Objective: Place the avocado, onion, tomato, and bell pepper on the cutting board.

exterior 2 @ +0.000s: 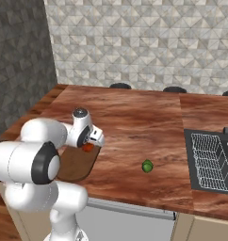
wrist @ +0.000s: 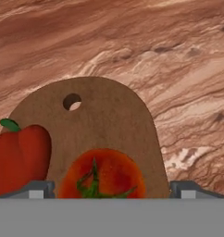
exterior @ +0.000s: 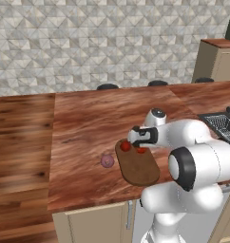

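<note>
Tomato (wrist: 102, 173) and pepper (wrist: 20, 159) sit on the board (wrist: 109, 120) beneath the wide-open, empty claw (wrist: 111, 187) — freshly let go, I'd judge — while onion (exterior: 107, 161) and avocado (exterior 2: 147, 165) wait on the worktop (exterior: 88, 118).

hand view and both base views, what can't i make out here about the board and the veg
- Hand view: tomato and bell pepper are cut off by the bottom and left edges.
- Left base view: the arm covers the board's far end.
- Right base view: the arm hides the board's far end and left side; only a bit of the tomato shows.
- Onion and avocado are too small for any detail.
</note>
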Motion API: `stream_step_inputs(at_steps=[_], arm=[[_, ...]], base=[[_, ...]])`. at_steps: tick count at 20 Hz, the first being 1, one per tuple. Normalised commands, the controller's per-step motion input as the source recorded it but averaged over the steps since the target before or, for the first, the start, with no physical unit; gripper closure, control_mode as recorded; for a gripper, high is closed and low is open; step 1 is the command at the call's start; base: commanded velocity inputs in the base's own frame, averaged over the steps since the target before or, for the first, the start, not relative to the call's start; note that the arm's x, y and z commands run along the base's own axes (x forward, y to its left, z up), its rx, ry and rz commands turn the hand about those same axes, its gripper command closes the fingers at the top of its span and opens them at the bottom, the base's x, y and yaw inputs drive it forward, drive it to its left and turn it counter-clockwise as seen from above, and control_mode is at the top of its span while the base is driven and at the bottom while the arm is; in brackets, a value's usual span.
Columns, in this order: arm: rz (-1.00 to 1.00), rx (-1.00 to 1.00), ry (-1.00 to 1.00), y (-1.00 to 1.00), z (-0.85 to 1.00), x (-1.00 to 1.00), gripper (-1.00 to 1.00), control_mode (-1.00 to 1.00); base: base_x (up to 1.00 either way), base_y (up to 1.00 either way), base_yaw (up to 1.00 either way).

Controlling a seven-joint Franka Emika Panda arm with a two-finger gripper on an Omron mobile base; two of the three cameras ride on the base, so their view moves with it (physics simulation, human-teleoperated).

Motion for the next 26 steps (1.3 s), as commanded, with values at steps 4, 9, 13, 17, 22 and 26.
stream_step_inputs(at_steps=[4,9,13,17,22,26], arm=[[0.00,0.00,-0.03,0.00,0.44,0.00,-1.00,-1.00],[-0.01,0.00,0.00,-0.13,0.52,-0.09,-1.00,-1.00],[0.00,0.00,0.05,-0.28,0.47,-0.25,-1.00,-1.00],[0.00,-0.02,0.10,-0.31,0.44,-0.26,-1.00,-1.00],[0.02,-0.03,0.14,-0.34,0.28,-0.24,-1.00,-1.00],[0.05,-0.02,0.13,-0.45,0.04,-0.26,-1.00,-1.00]], base=[[0.00,0.00,0.00],[0.00,0.00,0.00],[0.00,0.00,0.00],[0.00,0.00,0.00],[0.00,0.00,0.00],[0.00,0.00,0.00]])
